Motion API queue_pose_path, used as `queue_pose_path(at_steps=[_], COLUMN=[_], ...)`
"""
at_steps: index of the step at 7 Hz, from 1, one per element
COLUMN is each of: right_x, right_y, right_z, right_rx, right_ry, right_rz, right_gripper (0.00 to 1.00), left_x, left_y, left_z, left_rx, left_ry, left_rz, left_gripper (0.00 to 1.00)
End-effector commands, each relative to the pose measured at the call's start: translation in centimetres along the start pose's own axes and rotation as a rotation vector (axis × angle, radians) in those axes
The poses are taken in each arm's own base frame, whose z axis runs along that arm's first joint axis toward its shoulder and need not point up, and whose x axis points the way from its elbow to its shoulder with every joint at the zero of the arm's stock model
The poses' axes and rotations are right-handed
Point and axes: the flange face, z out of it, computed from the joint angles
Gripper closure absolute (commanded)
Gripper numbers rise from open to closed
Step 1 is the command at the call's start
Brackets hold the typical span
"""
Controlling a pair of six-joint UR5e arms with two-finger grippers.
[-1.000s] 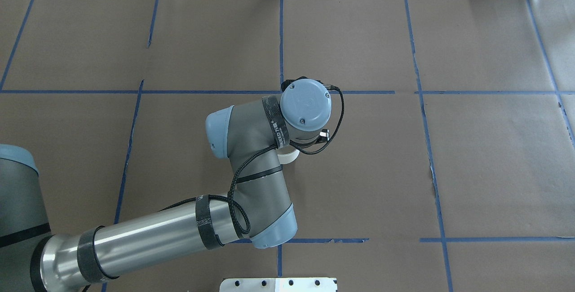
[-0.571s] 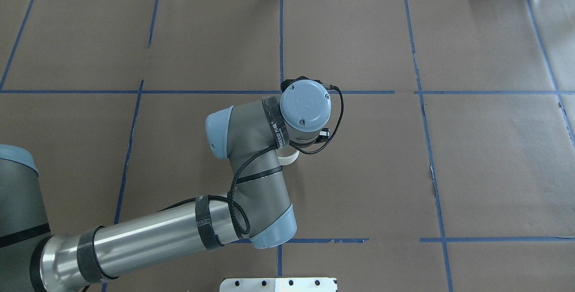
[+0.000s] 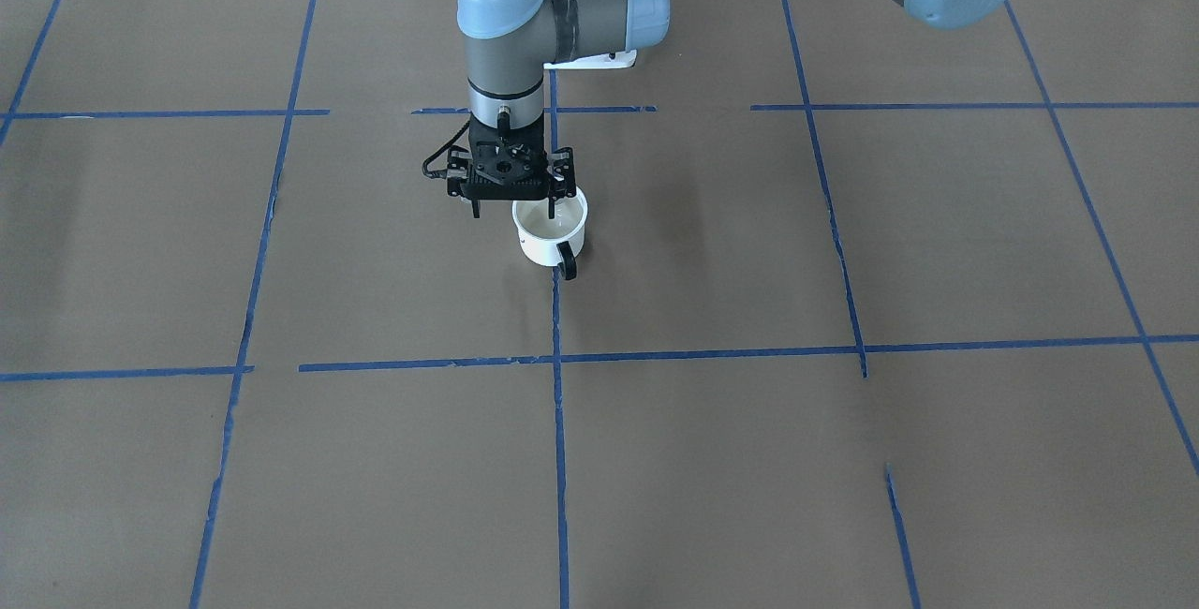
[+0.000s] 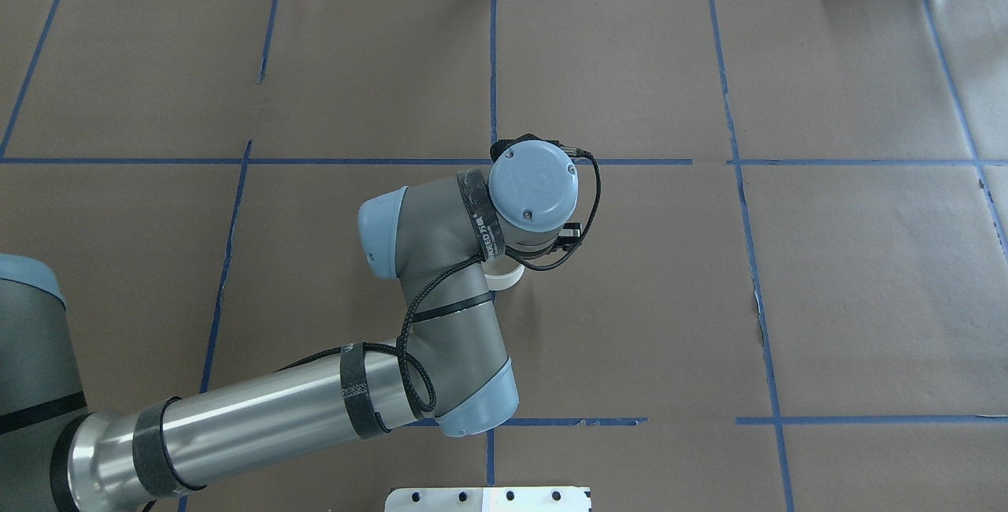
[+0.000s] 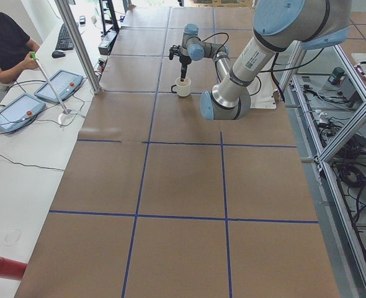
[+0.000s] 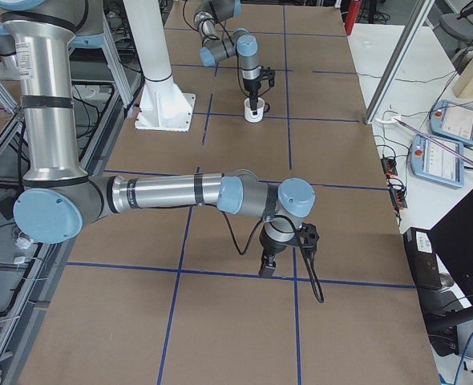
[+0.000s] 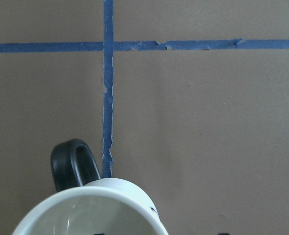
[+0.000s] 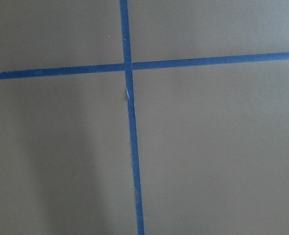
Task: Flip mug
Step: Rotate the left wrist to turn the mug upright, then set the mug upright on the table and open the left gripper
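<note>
The white mug (image 3: 551,232) stands upright on the brown table, mouth up, with its black handle (image 3: 567,263) towards the operators' side. My left gripper (image 3: 513,208) points straight down just over it and is open. One finger (image 3: 555,205) hangs over the mug's mouth, the other (image 3: 475,208) outside its wall. In the overhead view the wrist hides all but a sliver of the mug (image 4: 506,279). The left wrist view shows the rim (image 7: 93,208) and handle (image 7: 72,164). My right gripper (image 6: 289,258) hangs over bare table far off; I cannot tell its state.
Blue tape lines (image 3: 556,358) cross the brown paper cover. A white base plate (image 4: 488,499) sits at the robot's edge. A person (image 5: 6,43) and tablets (image 5: 59,85) are on the side bench in the exterior left view.
The left wrist has risen slightly. The mug stays where it was.
</note>
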Motion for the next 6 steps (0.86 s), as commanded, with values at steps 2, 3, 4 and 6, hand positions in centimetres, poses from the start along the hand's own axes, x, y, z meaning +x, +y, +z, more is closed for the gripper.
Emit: queue_pose_path(at_steps=[2,3,4,6], right_x=[0.0,0.0,0.0,0.0], right_y=[0.0,0.0,0.0,0.0], right_z=[-0.1,-0.1,0.0,0.0], right_rx=[0.001,0.001,0.000,0.000], right_ry=[0.000,0.000,0.000,0.000], right_rz=[-0.001,-0.001,0.000,0.000], right_gripper=[0.00,0.00,0.00,0.00], left_x=[-5.2,-8.7,-11.5,-18.8], left_y=[-0.8,-1.9,-3.7,-8.4], left_z=[-11.4,-13.6,-13.8,-13.8], left_rx=[0.077,0.121,0.112,0.117], left_ry=[0.091,0.103,0.090,0.064], left_rz=[0.005,0.050,0.129,0.242], left_gripper=[0.00,0.00,0.00,0.00])
